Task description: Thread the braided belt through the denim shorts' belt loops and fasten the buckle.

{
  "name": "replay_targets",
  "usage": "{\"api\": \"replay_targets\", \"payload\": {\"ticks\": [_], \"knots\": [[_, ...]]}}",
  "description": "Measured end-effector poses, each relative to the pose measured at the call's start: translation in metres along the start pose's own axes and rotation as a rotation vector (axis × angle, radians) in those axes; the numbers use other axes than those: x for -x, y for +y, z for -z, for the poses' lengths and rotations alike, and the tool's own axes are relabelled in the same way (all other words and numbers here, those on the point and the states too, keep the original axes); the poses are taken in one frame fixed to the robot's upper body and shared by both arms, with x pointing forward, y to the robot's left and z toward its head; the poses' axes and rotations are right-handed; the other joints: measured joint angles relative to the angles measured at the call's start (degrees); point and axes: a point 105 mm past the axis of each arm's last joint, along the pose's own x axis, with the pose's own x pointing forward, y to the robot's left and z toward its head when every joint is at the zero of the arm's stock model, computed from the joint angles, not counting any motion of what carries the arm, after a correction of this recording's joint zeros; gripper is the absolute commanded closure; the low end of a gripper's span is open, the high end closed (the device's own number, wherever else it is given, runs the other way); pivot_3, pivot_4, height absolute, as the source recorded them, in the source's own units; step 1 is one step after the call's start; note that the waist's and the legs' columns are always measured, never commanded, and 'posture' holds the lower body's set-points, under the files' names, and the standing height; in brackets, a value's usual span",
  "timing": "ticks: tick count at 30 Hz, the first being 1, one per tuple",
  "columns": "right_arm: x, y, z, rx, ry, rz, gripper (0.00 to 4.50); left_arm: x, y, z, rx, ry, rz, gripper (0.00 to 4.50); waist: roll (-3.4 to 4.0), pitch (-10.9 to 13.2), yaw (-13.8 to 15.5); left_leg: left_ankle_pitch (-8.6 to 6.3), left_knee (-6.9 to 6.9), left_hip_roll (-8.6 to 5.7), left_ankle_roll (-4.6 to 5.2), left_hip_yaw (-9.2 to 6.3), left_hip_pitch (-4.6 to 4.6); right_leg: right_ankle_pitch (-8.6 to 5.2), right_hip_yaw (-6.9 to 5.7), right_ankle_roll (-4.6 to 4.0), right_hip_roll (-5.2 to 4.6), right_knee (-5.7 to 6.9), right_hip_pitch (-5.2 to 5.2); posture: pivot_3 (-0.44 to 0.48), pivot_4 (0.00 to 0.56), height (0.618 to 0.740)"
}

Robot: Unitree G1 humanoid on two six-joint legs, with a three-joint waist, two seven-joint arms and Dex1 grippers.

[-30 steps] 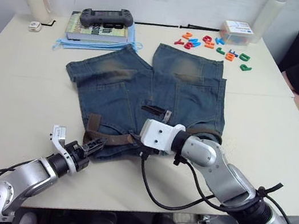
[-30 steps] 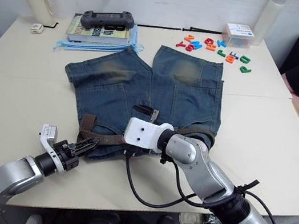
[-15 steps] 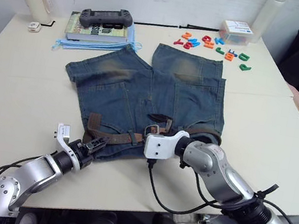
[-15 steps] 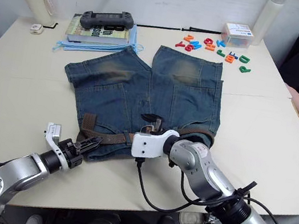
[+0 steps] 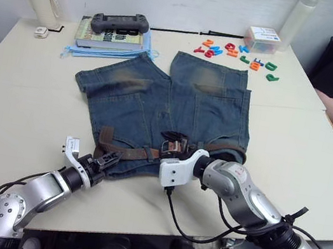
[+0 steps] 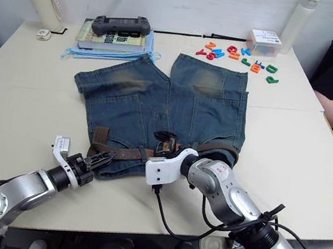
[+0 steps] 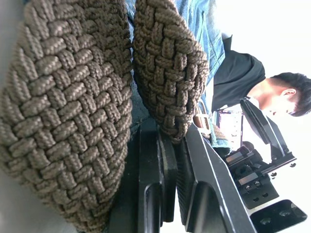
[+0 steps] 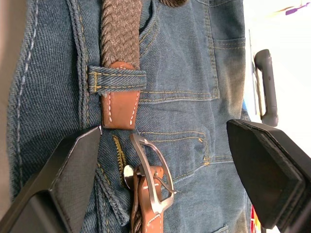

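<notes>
Denim shorts (image 5: 163, 108) lie flat on the tabletop (image 5: 17, 92), waistband toward the robot, legs pointing away; the braided belt (image 5: 124, 152) runs along that waistband. In the right wrist view the tan leather tip (image 8: 118, 110) pokes out from under one belt loop (image 8: 116, 79), and the buckle (image 8: 151, 178) lies just beside it, not yet joined, prong free. Left pincer (image 5: 103, 163) sits at the waistband's left corner, its black fingers pressed on the belt's looped-back end; the left wrist view shows the weave folded over right at the fingers. Right pincer (image 8: 165, 160) hovers over the middle of the waistband, jaws spread wide, straddling tip and buckle, gripping nothing. Judged step: threading looks largely done on this stretch, fastening comes next. Next move would call for the right pincer to drop and pinch the tan tip, draw it on past the loop and feed it through the buckle frame, with the left keeping the strap taut. Risk: the tip slipping back under the loop. A person in black sits at the tabletop's far right edge
</notes>
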Motion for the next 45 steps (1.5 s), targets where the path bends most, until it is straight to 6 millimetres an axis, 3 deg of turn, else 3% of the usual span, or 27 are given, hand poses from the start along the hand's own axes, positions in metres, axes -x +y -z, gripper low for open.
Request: {"api": "replay_targets", "payload": {"ticks": [14,22,25,32,38,45], "knots": [[-0.015,0.002,-0.005,0.093,-0.019,-0.055,0.04,-0.004,-0.002,0.003,0.011,0.002,0.013,4.5,-0.35,-0.4,0.0,0.0,0.0,0.03,-0.01,-0.01,0.08,0.0,0.0,0.0,0.03,0.02,0.06,0.0,0.15,0.738],[-0.018,0.006,-0.002,0.015,0.02,-0.081,0.04,-0.005,-0.001,0.005,0.018,0.006,-0.001,4.5,-0.52,-0.6,0.0,-0.03,-0.09,0.07,-0.04,-0.01,0.35,-0.02,0.0,-0.04,0.06,-0.02,0.29,0.0,0.15,0.738],[-0.018,0.011,0.001,-0.026,0.042,-0.102,0.96,-0.006,-0.001,0.007,0.024,0.012,-0.003,4.5,-0.49,-0.6,0.0,-0.22,-0.16,0.17,-0.01,-0.04,0.94,-0.07,-0.06,-0.08,0.15,-0.26,0.93,0.0,0.15,0.738],[-0.017,0.031,-0.001,-0.061,0.05,-0.165,4.45,-0.006,-0.008,0.009,0.017,0.014,0.0,4.5,-0.44,-0.7,0.1,-0.58,-0.05,0.55,-0.14,-0.12,1.0,-0.08,-0.13,-0.12,0.57,-0.52,1.1,0.0,0.15,0.738],[-0.017,0.032,-0.002,-0.067,0.065,-0.162,4.45,-0.007,-0.007,0.01,0.011,0.022,-0.01,4.5,-0.38,-0.7,0.2,-0.63,-0.05,0.68,-0.24,-0.13,0.99,-0.12,-0.17,-0.2,0.69,-0.52,1.09,0.0,0.15,0.738],[-0.011,0.027,-0.003,-0.102,0.08,-0.143,4.5,0.004,-0.011,0.013,-0.306,0.143,-0.007,1.46,-0.21,-0.6,0.2,-0.73,-0.14,0.72,-0.23,-0.13,0.91,-0.27,-0.21,-0.45,0.72,-0.59,0.98,0.0,0.15,0.738]]}}
